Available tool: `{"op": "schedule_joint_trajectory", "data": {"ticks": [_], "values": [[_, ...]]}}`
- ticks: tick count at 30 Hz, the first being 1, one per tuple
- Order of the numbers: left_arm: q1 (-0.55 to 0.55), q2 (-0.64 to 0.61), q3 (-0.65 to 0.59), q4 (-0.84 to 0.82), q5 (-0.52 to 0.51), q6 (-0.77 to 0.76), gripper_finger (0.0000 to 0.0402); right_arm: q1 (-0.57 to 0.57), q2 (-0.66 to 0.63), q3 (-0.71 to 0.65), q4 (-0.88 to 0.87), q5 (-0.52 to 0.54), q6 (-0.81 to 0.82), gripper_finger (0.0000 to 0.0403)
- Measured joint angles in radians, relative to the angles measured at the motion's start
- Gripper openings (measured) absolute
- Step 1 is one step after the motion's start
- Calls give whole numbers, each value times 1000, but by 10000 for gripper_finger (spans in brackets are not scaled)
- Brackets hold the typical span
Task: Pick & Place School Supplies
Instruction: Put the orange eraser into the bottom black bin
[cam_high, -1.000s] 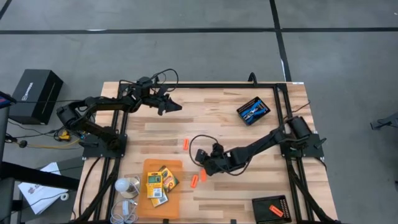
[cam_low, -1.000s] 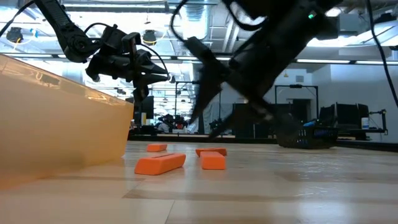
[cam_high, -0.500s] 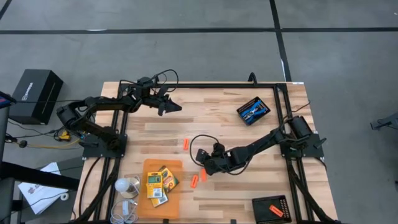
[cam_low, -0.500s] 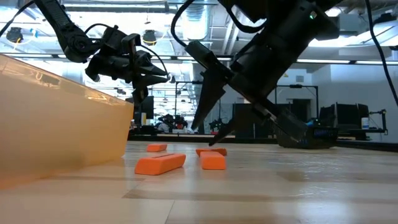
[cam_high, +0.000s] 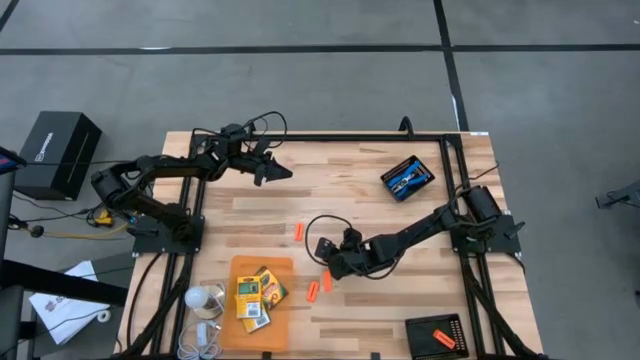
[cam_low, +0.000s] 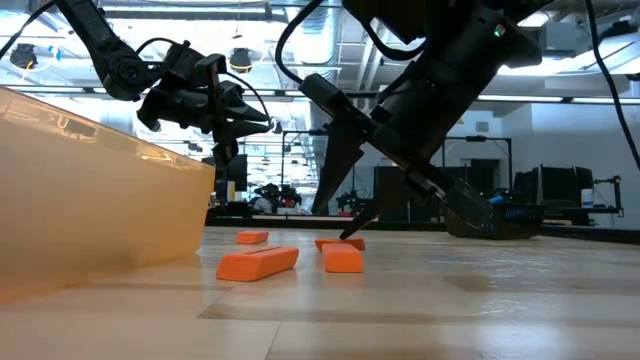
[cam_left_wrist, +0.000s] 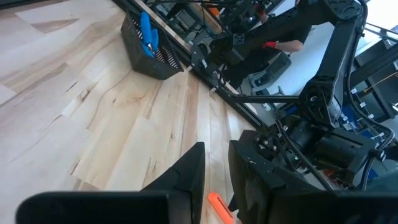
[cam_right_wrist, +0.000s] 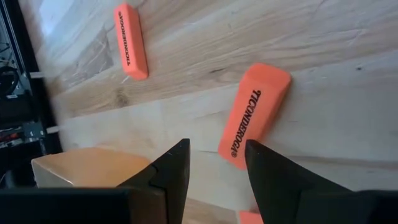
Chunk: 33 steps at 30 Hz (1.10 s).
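- High view: nearest to us, at about 7 o'clock of the table (cam_high: 400, 215), we see three crayon boxes (cam_high: 256, 292) lying on the orange sheet (cam_high: 246, 267).
- Just at 3 o'clock of the sheet lie two orange sticks (cam_high: 312, 291), one (cam_high: 326, 281) right under the tip of the right gripper (cam_high: 327, 268).
- Right wrist view: the fingers (cam_right_wrist: 171, 167) of the right gripper stand apart, holding nothing, low over one stick (cam_right_wrist: 254, 118); another stick (cam_right_wrist: 130, 41) lies beyond it.
- A third stick (cam_high: 299, 232) lies alone near the table centre.
- At 2 o'clock, a black tray (cam_high: 407, 177) holds the blue-handled tool (cam_high: 410, 180).
- At 11 o'clock, the left gripper (cam_high: 281, 172) hangs above the wood; its fingers (cam_left_wrist: 189, 177) are a little apart and empty.
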Motion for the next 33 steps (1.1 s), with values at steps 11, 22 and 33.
{"op": "schedule_joint_trajectory", "data": {"ticks": [11, 22, 33], "values": [[0, 0, 0, 0, 11, -3, 67, 1, -2, 1, -32, -60, 0, 147], [0, 0, 0, -1, 42, -4, 67, 2, 1, 0, -54, -108, 1, 147], [0, 0, -1, -27, 42, -1, 60, 3, 1, 0, -70, -85, 17, 48]]}}
